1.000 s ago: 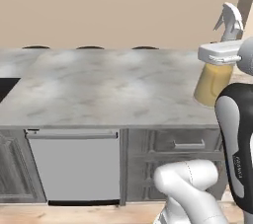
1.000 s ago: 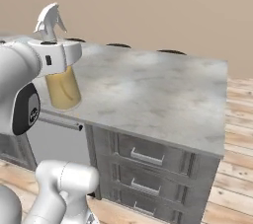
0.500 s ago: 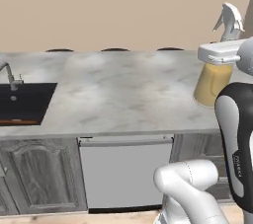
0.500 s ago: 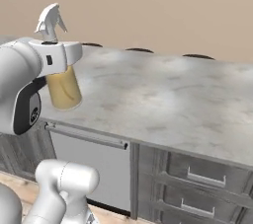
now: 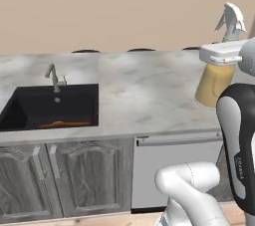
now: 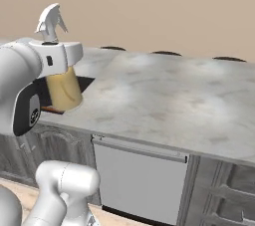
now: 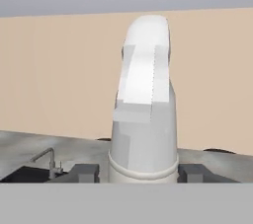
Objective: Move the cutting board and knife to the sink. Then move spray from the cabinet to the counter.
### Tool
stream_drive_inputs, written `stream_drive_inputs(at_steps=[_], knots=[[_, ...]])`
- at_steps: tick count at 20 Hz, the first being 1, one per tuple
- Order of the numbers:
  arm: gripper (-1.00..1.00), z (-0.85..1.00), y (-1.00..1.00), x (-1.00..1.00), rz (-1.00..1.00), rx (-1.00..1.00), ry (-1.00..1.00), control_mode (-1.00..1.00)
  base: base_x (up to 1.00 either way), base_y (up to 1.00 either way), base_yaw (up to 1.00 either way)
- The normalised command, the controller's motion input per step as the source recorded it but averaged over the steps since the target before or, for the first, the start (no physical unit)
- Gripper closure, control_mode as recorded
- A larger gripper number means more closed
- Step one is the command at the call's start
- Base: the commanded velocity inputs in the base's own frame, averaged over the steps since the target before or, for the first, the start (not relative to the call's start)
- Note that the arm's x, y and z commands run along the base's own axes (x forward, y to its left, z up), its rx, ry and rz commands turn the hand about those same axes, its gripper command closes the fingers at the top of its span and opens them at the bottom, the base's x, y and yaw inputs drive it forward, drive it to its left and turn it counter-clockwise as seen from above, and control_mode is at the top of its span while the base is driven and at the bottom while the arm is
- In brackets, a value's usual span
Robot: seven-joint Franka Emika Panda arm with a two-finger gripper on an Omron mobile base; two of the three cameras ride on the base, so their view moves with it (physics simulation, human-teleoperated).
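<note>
We see the spray (image 5: 215, 78) held upright in the air, its whitish nozzle (image 7: 145, 82) rising between the two dark finger tips (image 7: 85, 172) in the hand view. The jaws pinch the spray at its neck, one finger at either side. In the left base view the yellow bottle hangs above the right part of the marble surface (image 5: 149, 90). The sink (image 5: 52, 105) lies well apart to the left, with its grey faucet (image 5: 55, 77) at the back rim. Inside the basin a reddish-brown edge shows, probably the cutting board (image 5: 62, 124), though we cannot tell for sure.
</note>
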Motion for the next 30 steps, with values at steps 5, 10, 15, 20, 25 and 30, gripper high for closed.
stream_drive_inputs(at_steps=[5, 10, 15, 20, 25, 30], knots=[[1.0, 0.0, 0.0, 0.0, 0.0, 0.0, 0.0, 1.0, 0.0, 1.0, -0.09], [1.0, 0.0, 0.0, 0.0, 0.0, 0.0, 0.0, 1.0, 0.0, 1.0, -0.08], [1.0, 0.0, 0.0, 0.0, 0.0, 0.0, 0.0, 1.0, 0.0, 1.0, -0.08], [1.0, 0.0, 0.0, 0.0, 0.0, 0.0, 0.0, 1.0, 0.0, 1.0, -0.07], [1.0, 0.0, 0.0, 0.0, 0.0, 0.0, 0.0, 1.0, 0.0, 1.0, -0.06], [1.0, 0.0, 0.0, 0.0, 0.0, 0.0, 0.0, 1.0, 0.04, 1.0, -0.06]])
